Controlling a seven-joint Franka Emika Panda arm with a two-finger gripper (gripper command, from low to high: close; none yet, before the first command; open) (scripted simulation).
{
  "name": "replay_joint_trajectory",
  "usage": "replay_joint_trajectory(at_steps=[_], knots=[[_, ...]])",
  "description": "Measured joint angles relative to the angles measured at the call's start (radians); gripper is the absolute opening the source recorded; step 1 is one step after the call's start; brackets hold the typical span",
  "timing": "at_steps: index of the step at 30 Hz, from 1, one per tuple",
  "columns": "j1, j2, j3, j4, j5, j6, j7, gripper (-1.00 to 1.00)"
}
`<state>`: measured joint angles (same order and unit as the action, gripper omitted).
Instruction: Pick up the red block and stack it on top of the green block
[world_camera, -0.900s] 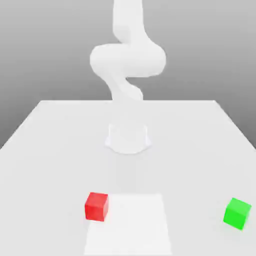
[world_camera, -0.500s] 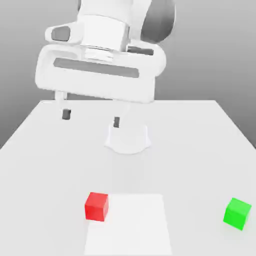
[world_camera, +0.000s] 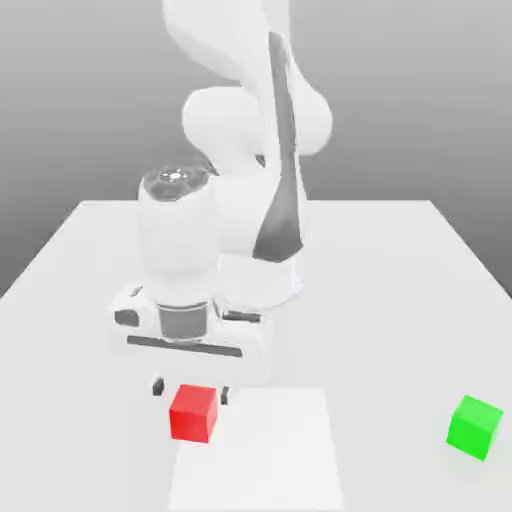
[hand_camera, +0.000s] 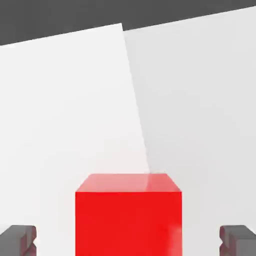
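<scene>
Red block (world_camera: 193, 413): plain, uniform colour, smooth faces, matt, with a faint sheen seen on the top face in the hand view. Green block (world_camera: 473, 427): same smooth, matt finish. Table (world_camera: 400, 300): smooth, matt white, untextured; a slightly brighter white square patch (world_camera: 270, 450) is noted near the front. Arm (world_camera: 230, 220): smooth white shell, plastic-looking, with a dark grey band. Fingertips (hand_camera: 18, 239): dark grey, matt.
</scene>
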<state>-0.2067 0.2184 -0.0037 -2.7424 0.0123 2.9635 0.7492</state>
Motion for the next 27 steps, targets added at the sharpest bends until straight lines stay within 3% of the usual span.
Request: replay_joint_trajectory(at_steps=[1,8,16,27], knots=[[0.001,0.024,-0.001,0.003,-0.001,0.02,0.0,-1.0],[-0.001,0.027,0.001,0.003,-0.004,0.023,0.003,-1.0],[-0.006,-0.183,0.005,-0.027,-0.01,-0.157,0.008,-1.0],[0.288,-0.149,0.159,0.124,-0.027,-0.279,0.303,-1.0]])
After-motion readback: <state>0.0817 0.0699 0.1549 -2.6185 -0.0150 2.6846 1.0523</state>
